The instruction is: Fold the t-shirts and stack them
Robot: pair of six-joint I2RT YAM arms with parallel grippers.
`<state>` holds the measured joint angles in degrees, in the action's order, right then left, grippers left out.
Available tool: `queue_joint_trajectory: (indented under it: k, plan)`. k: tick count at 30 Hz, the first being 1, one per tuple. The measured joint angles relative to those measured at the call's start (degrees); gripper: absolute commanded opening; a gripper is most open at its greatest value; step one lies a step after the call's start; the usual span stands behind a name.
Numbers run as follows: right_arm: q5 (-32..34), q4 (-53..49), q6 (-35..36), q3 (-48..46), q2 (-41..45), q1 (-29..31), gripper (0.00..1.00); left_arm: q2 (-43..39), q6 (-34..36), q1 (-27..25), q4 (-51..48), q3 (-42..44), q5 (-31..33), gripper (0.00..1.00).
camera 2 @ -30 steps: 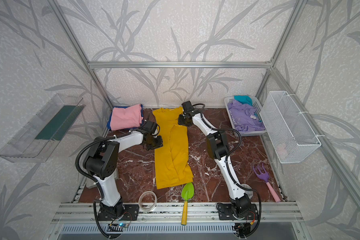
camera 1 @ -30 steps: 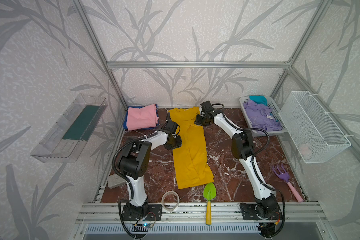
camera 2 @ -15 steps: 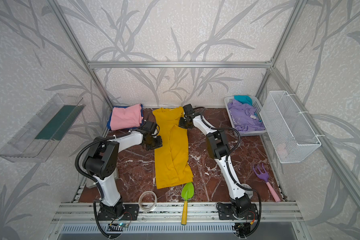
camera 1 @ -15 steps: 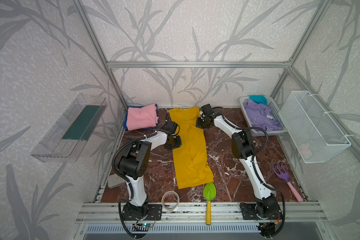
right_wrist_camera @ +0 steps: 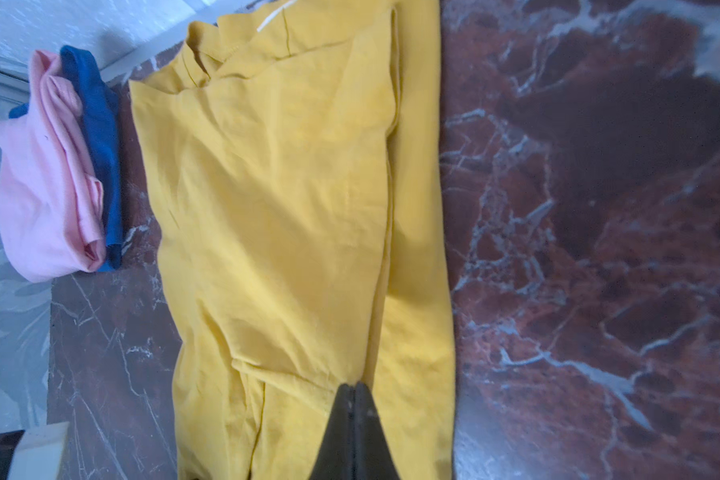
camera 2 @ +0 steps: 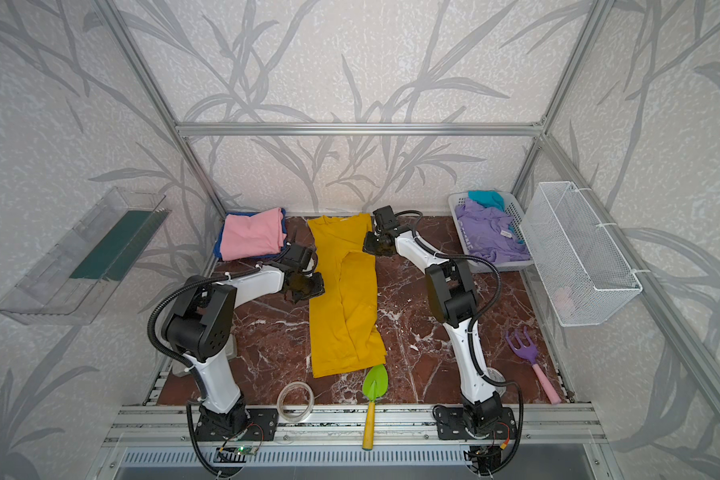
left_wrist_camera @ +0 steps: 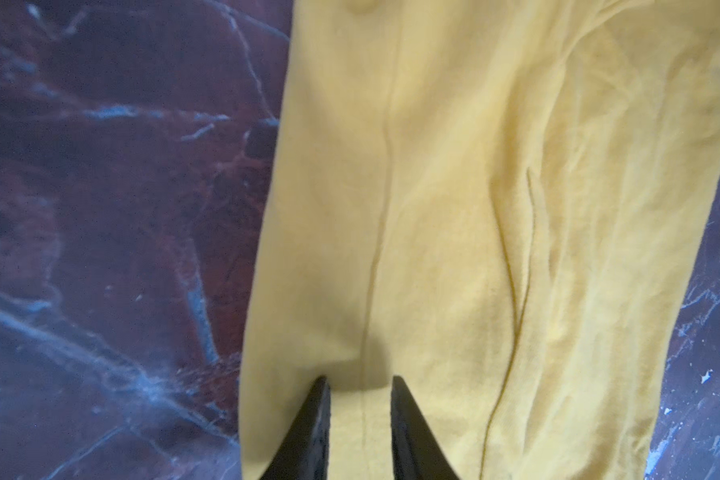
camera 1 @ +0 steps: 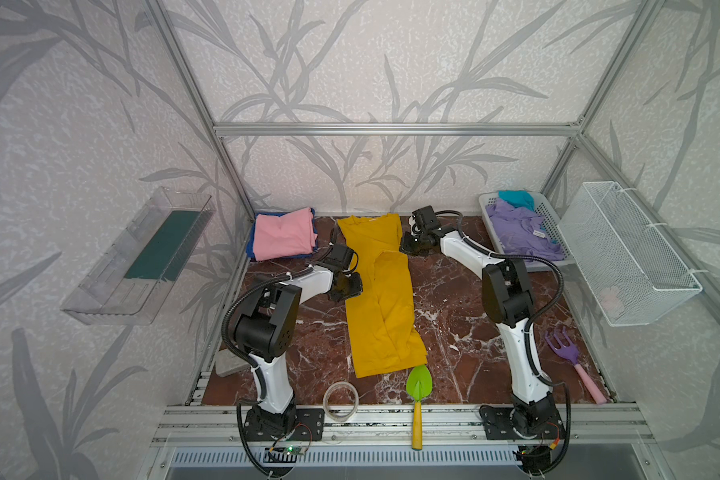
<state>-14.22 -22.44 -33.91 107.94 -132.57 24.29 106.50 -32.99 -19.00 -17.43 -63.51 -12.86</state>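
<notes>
A mustard-yellow t-shirt [camera 1: 381, 299] [camera 2: 346, 299] lies folded into a long strip down the middle of the marble table. My left gripper [camera 1: 352, 286] [left_wrist_camera: 359, 382] sits low at its left edge, open by a narrow gap, tips over the cloth [left_wrist_camera: 474, 208]. My right gripper [camera 1: 406, 247] [right_wrist_camera: 354, 386] is shut at the shirt's right side, tips against a fold edge [right_wrist_camera: 287, 208]; no cloth shows between them. A folded pink t-shirt [camera 1: 283, 232] lies on a blue one [camera 1: 250, 249] at the back left. Lavender [camera 1: 520, 232] and teal [camera 1: 516, 198] t-shirts fill the white basket.
The white perforated basket [camera 1: 547, 216] stands at the back right, a wire basket [camera 1: 628, 257] hangs on the right wall, and a clear tray [camera 1: 142, 253] hangs on the left wall. A tape roll [camera 1: 341, 401], green trowel [camera 1: 418, 386] and purple rake [camera 1: 566, 353] lie near the front edge.
My right gripper has moved a little to the right at the yellow shirt's right edge. The left gripper has stayed where it was.
</notes>
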Motion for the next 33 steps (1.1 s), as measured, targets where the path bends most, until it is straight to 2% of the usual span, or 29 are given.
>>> queue_joint_trajectory:
  k: [1,3,5,10,17,20,24,30,33]
  plan:
    - [-0.2,1.0,-0.3,-1.8,0.3,0.0,0.15,-0.2,0.0,0.0,0.2,0.3,0.0,0.28]
    - [-0.5,2.3,-1.1,-4.9,0.4,0.0,0.41,-0.7,0.0,0.0,0.2,0.9,0.1,0.28]
    - [-1.0,2.8,-1.4,-7.4,0.4,0.0,0.49,-1.5,-0.1,0.0,-0.3,1.7,0.7,0.28]
    - [-1.0,6.1,-1.3,-15.6,6.1,0.0,0.5,-7.9,-0.7,0.0,-5.7,5.4,3.3,0.29]
    - [1.4,3.6,2.5,-35.3,26.0,0.8,0.49,-26.0,-1.8,-2.2,-13.6,8.5,6.9,0.31]
    - [2.9,0.0,5.0,-40.9,34.0,2.8,0.49,-30.2,-3.1,-6.5,-16.1,10.8,7.3,0.35]
    - [3.1,-4.9,6.0,-48.7,42.1,7.2,0.52,-31.3,-5.7,-13.6,-19.7,15.8,6.2,0.45]
    - [0.7,-7.7,2.8,-58.2,44.0,16.6,0.61,-31.5,-10.4,-20.9,-23.1,20.8,4.0,0.49]
    - [-0.5,-7.8,0.7,-60.0,43.8,21.2,0.61,-32.9,-12.9,-23.6,-23.1,22.3,3.3,0.51]
